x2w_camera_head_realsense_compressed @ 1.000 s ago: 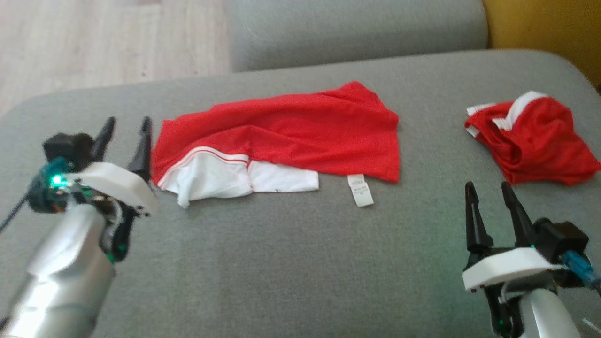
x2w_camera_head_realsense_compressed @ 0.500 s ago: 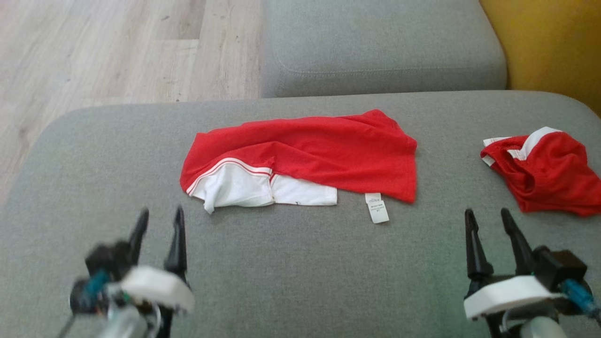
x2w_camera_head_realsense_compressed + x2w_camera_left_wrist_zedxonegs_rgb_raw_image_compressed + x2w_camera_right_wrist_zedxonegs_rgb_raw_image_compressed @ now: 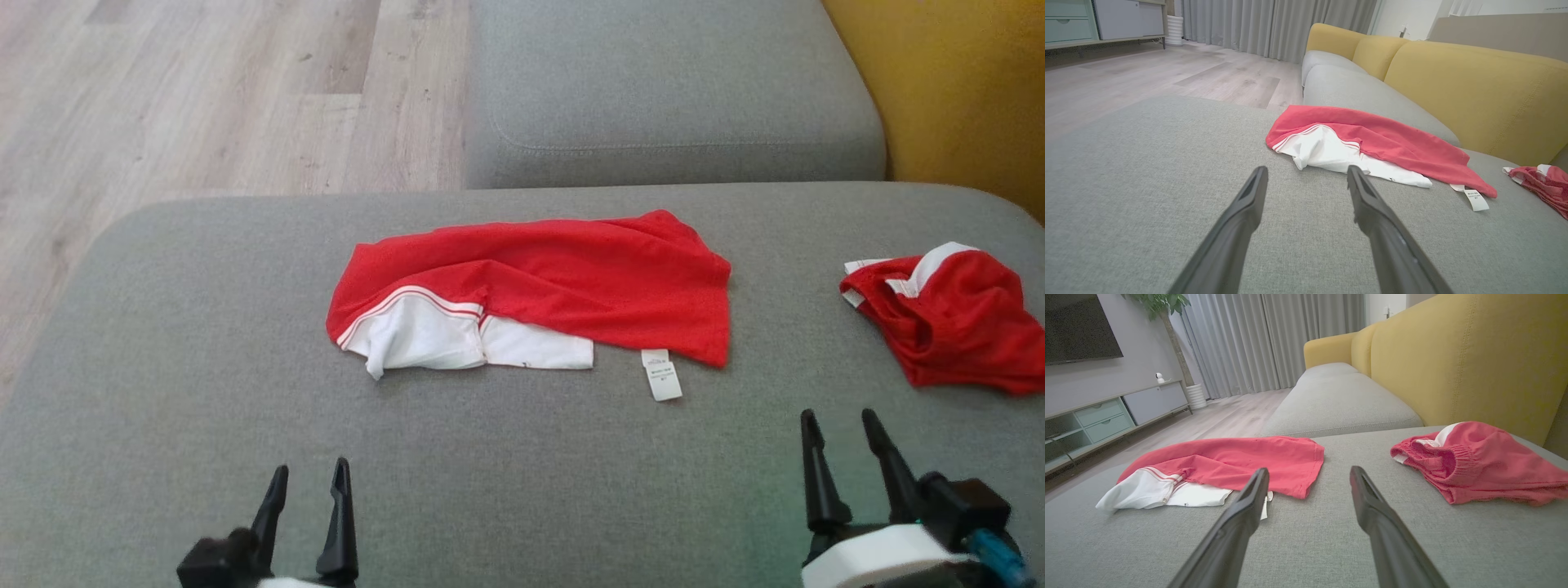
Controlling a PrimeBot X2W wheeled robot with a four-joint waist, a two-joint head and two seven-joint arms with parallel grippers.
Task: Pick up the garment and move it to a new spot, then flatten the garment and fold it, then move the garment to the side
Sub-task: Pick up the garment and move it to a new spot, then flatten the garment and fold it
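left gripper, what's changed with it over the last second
The left gripper has pulled back from the left edge of the red garment toward the robot, fingers open and empty. The head view shifted too, as the camera moved. The garment and the crumpled red cloth stayed put, and the open right gripper moved slightly.

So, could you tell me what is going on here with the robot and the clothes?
The robot is at a grey sofa cushion and holds nothing right now. Its left tool and right tool are both open, hovering over bare cushion short of the clothes. A red and white garment lies loosely spread in the middle, its label poking out, and a second red garment lies bunched at the robot's right.
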